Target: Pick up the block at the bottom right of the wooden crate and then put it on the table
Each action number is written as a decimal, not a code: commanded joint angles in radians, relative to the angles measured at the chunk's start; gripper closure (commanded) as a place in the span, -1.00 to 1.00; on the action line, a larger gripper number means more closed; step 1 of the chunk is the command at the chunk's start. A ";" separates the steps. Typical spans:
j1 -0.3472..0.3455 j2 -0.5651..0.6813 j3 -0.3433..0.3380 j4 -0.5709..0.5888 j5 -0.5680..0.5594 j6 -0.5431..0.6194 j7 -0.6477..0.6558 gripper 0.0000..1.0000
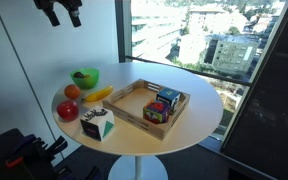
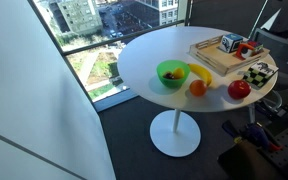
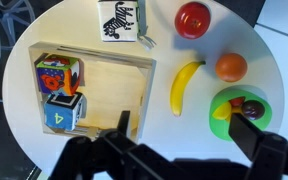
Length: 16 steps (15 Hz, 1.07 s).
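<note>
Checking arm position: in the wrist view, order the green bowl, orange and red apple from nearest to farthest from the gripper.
1. Green bowl, lower right.
2. Orange, just beyond the bowl.
3. Red apple, at the far edge.

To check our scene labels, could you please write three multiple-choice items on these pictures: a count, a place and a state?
1. How many cubes sit in the wooden crate? A one B two C four
2. Where does the banana lie? A in the crate B on the table, outside the crate C on a cube
3. What do the fingers hold? A nothing B a cube C a fruit
Key: 1B, only the block and the blue cube are inside; 2B, it rests on the white top beside the crate; 3A, they hang empty, high above the table.
</note>
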 commanded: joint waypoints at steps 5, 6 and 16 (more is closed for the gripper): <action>0.005 0.001 -0.003 0.002 -0.003 -0.002 0.003 -1.00; 0.007 0.011 0.001 0.009 -0.003 -0.004 0.005 -1.00; 0.020 0.173 0.040 0.105 0.001 0.033 0.042 -1.00</action>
